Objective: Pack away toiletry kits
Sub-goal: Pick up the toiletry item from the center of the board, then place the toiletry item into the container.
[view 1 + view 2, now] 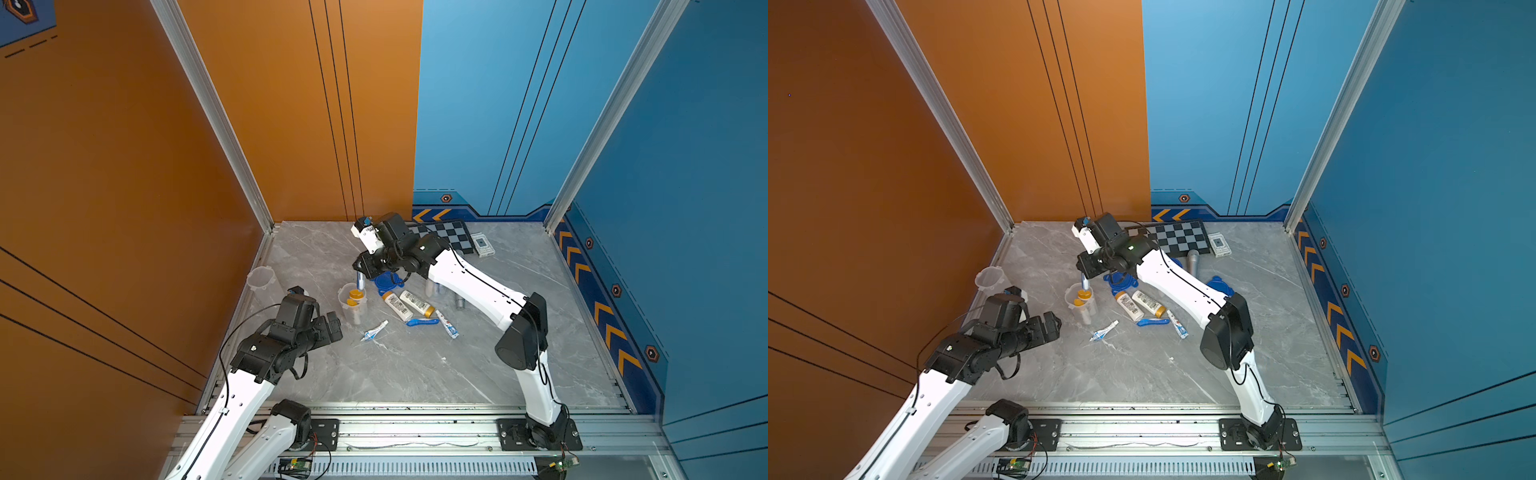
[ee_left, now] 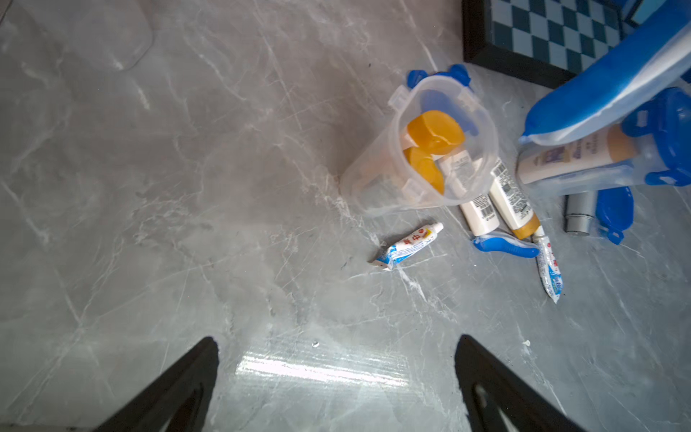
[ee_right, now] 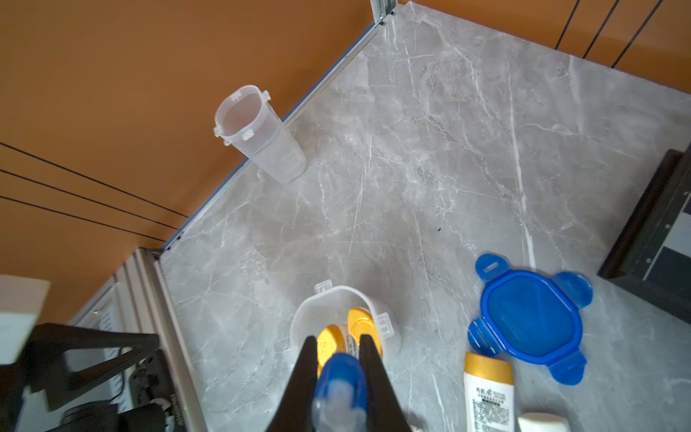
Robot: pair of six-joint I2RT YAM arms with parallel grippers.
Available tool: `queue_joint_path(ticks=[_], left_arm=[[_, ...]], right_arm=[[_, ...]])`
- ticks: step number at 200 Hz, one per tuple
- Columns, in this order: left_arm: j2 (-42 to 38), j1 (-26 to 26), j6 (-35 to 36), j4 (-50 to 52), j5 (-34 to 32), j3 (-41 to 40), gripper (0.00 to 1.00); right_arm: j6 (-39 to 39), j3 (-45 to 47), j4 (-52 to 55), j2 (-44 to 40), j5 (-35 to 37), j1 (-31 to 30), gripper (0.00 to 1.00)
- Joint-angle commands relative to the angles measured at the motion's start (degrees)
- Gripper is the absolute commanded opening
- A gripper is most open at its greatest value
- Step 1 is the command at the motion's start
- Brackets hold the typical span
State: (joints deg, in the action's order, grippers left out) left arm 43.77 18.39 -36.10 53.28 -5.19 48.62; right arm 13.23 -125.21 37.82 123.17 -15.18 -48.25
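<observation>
The right fingers (image 3: 301,377) pinch a blue toothbrush (image 3: 338,374) just above the clear cup (image 3: 299,325), so dropping it in comes next; the left fingers (image 2: 175,381) are wide and empty.

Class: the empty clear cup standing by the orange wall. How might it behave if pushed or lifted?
The empty clear cup is tall, upright and has nothing inside, so a push near its rim would probably tip it. Its thin see-through plastic suggests it is light and may slide on the smooth table. Its slick walls might slip in a loose grip.
</observation>
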Motion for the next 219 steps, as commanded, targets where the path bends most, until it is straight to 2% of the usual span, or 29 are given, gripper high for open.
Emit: queue_joint_path(ticks=[1, 45, 104, 132, 184, 219], left_arm=[[-0.03, -0.64, -1.74, 3.65, -1.46, -0.90, 1.00], [-0.17, -1.58, -2.15, 3.91, -1.58, -1.00, 0.99], [0.84, -3.41, -0.25, 3.56, -0.20, -0.55, 0.99], [2.23, -3.37, 1.74, 2.61, 2.44, -0.15, 1.00], [6.72, -2.14, 3.55, -0.23, 8.94, -0.96, 0.99], [9.61, 0.10, 4.74, -3.92, 11.43, -1.76, 0.98]], right_arm=[[-3.26, -3.62, 4.19, 3.60, 4.74, -1.11, 0.00], [-5.30, -5.25, 4.19, 6.11, 7.00, -2.45, 0.00], [-8.66, 1.13, 1.91, 3.36, 7.81, -3.93, 0.00], [-8.02, 4.74, -0.44, 1.70, 7.83, -3.96, 0.12], [-6.99, 4.71, -1.26, 1.06, 8.36, -3.78, 0.40], [-5.48, 5.05, -1.35, -0.23, 8.24, -3.22, 0.44]])
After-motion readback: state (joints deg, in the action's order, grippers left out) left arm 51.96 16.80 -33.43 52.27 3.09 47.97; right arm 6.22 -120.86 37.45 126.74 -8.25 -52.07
